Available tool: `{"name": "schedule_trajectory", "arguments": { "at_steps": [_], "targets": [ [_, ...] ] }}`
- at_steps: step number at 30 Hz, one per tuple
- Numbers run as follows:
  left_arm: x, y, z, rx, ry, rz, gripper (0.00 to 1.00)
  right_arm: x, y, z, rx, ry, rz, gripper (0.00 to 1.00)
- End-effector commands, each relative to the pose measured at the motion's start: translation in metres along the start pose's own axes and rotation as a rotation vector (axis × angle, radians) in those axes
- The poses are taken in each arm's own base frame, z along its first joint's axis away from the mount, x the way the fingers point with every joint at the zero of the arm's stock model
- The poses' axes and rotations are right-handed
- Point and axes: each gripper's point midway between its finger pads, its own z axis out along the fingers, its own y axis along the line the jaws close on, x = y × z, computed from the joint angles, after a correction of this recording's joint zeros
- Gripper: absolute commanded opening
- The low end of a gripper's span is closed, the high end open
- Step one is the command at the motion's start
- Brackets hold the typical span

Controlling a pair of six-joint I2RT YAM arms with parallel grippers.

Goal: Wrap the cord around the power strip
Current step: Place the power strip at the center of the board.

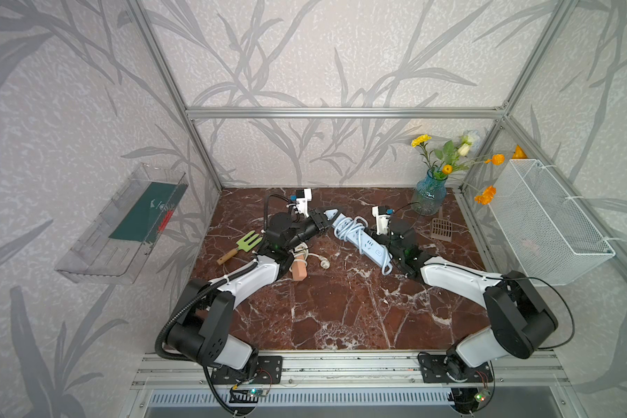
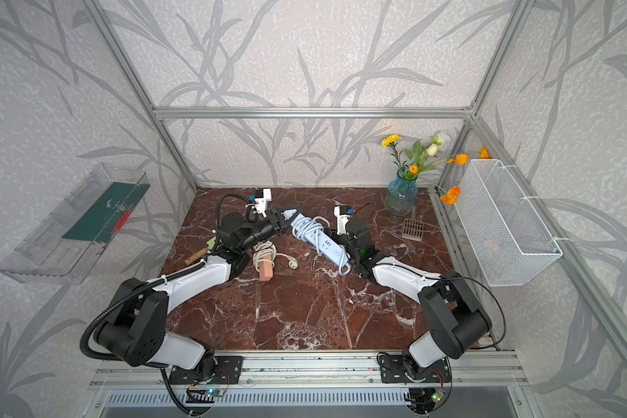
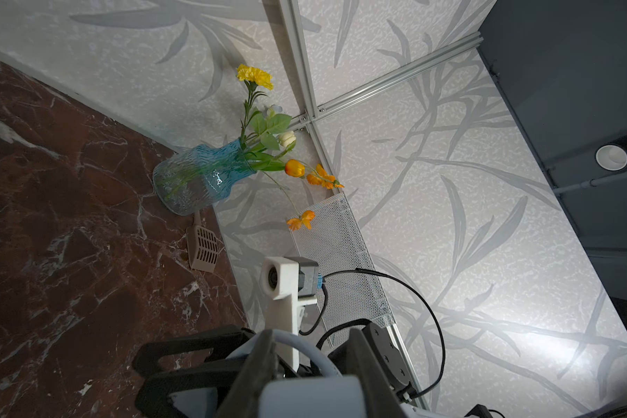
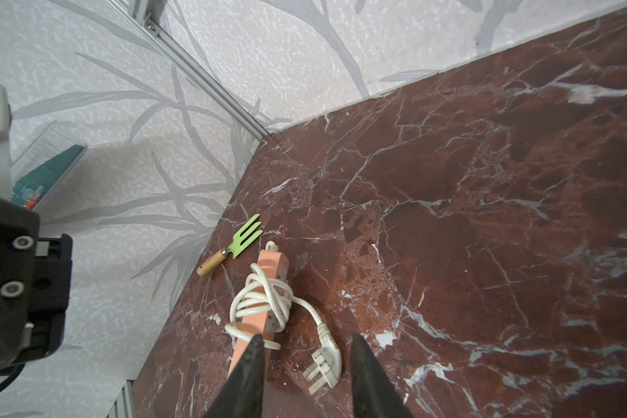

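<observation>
Top views both show the power strip held diagonally over mid-surface, its far end lifted in the left pincer, which is clamped on that end. Can't tell if the near end rests on the surface.

Handling, my guess: the body is stiff, light plastic and smooth, so prob. slippery. Take it by a narrow end, across the flat faces. The cord looks springy and will want to uncoil, so pinch it close to the last loop.

Looks: pale blue bar w/ sockets + switch on top. Matching cord sits bunched in loose turns round the far half, w/ one loop poking past the near end.

Left wrist: dark fingers w/ the pale blue body and a cord turn btw them.

Right wrist: right pincer parted, nothing inside. Beyond it a pink strip, already wound, lies on the surface.
</observation>
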Motion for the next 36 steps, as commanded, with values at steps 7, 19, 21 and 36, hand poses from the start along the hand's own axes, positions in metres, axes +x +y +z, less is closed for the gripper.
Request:
{"name": "schedule_trajectory", "arguments": {
  "at_steps": [7, 19, 21, 36],
  "targets": [
    [-0.029, 0.037, 0.007, -0.073, -0.125, 0.059, 0.00, 0.035, -0.004, -0.010, -0.079, 0.131, -0.036, 0.14],
    [0.013, 0.135, 0.066, -0.136, 0.095, -0.033, 0.00, 0.091, -0.103, -0.036, 0.346, 0.347, -0.154, 0.17],
    [0.019, 0.145, 0.074, -0.156, 0.116, -0.026, 0.00, 0.099, -0.111, -0.038, 0.380, 0.384, -0.149, 0.17],
    [0.066, 0.216, 0.088, -0.265, 0.278, -0.066, 0.00, 0.114, -0.149, -0.066, 0.628, 0.586, -0.217, 0.34]
  ]
}}
